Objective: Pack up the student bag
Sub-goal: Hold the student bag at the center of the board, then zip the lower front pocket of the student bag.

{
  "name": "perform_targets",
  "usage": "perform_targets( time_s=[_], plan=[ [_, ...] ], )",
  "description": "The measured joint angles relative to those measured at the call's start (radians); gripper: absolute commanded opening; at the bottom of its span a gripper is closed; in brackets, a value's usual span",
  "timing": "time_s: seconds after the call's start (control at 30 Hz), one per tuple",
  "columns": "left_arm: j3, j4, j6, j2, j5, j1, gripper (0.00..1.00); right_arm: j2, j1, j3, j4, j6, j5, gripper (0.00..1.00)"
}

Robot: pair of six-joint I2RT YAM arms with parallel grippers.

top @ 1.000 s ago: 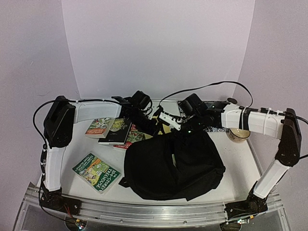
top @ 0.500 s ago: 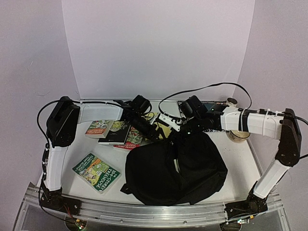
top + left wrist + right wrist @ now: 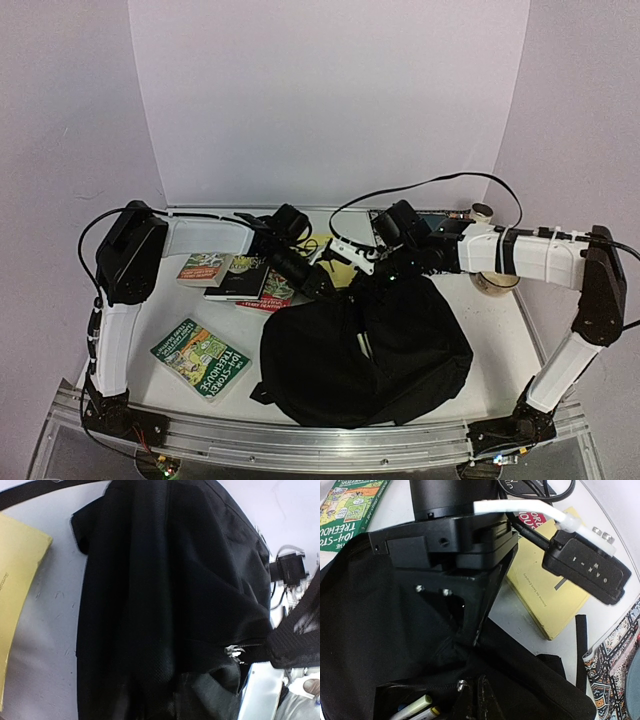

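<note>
The student bag (image 3: 365,350), a large black backpack, lies mid-table with its top toward the back. My left gripper (image 3: 322,288) comes in from the left onto the bag's upper left rim. In the right wrist view its fingers (image 3: 469,634) meet in a point on puckered fabric, shut on it. The bag (image 3: 165,605) fills the left wrist view and hides the fingers there. My right gripper (image 3: 481,700) is shut on the rim beside the zipper pull (image 3: 462,684). Marker pens (image 3: 412,707) show inside the opening.
A yellow book (image 3: 545,592) lies behind the bag between the two grippers. Three overlapping books (image 3: 240,275) sit at the back left, and a green book (image 3: 200,358) lies at the front left. A bowl (image 3: 495,281) stands under the right forearm.
The left gripper has moved down and right onto the bag's rim and closed on the fabric. The bag's top has shifted slightly. The right gripper has stayed shut.
</note>
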Motion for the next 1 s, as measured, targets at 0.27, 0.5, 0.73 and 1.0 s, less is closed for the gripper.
perform_targets(
  time_s=[0.27, 0.5, 0.73, 1.0],
  plan=[
    [0.000, -0.004, -0.018, -0.006, -0.056, 0.000, 0.00, -0.046, 0.000, -0.049, -0.007, 0.005, -0.026, 0.00],
    [0.003, -0.019, -0.089, -0.056, -0.103, 0.012, 0.00, -0.117, 0.032, -0.077, -0.065, 0.008, -0.027, 0.00],
    [0.009, -0.033, -0.163, -0.062, -0.104, 0.049, 0.00, -0.148, 0.083, -0.112, -0.106, 0.030, 0.009, 0.00],
    [0.010, -0.035, -0.208, -0.062, -0.121, 0.092, 0.00, -0.185, 0.124, -0.177, -0.190, 0.093, 0.020, 0.00]
  ],
)
